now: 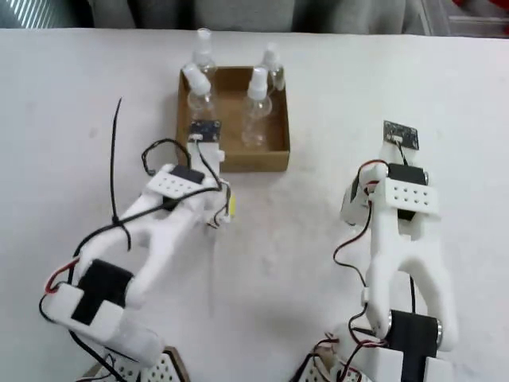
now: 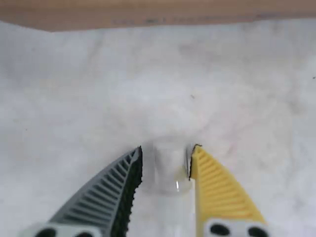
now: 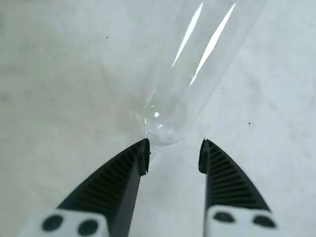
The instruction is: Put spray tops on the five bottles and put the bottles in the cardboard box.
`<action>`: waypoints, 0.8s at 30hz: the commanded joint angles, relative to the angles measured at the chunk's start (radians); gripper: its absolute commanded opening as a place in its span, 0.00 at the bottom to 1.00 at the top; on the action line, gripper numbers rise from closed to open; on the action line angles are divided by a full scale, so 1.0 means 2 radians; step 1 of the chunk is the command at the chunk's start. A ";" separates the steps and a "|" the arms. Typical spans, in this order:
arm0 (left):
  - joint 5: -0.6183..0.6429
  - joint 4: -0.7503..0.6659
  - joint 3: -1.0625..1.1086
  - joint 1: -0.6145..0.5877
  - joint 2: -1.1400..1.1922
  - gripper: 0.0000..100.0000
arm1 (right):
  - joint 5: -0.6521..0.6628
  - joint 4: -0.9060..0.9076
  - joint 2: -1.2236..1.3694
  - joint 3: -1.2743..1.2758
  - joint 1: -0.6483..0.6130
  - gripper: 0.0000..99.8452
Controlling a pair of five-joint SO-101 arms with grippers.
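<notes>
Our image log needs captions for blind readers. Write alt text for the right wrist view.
A clear bottle appears to lie on the white table just beyond the right gripper, its near end close to one black fingertip. The gripper is open, with nothing between its two fingers.

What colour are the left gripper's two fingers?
Left gripper: one finger yellow, the other grey with a black ribbed face. Left wrist view shows it best.
</notes>
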 commanded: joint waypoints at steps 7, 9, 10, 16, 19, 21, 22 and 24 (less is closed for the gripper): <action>0.005 0.032 -0.033 0.007 0.003 0.18 | 0.006 -0.013 -0.014 -0.002 -0.007 0.14; 0.005 0.044 -0.033 0.008 0.003 0.18 | 0.006 -0.015 -0.014 -0.002 -0.007 0.14; 0.004 0.048 -0.033 0.010 0.003 0.18 | 0.006 -0.015 -0.014 -0.002 -0.007 0.14; 0.004 0.064 -0.030 0.022 0.003 0.25 | 0.006 -0.015 -0.014 -0.002 -0.007 0.14; 0.003 0.071 -0.029 0.022 0.003 0.26 | 0.006 -0.015 -0.014 -0.002 -0.007 0.14; 0.001 0.071 -0.028 0.022 0.003 0.26 | 0.006 -0.015 -0.014 -0.002 -0.007 0.14; 0.001 0.071 -0.028 0.022 0.003 0.26 | 0.006 -0.015 -0.014 -0.002 -0.007 0.14; 0.001 0.071 -0.027 0.023 0.003 0.26 | 0.006 -0.015 -0.014 -0.002 -0.007 0.14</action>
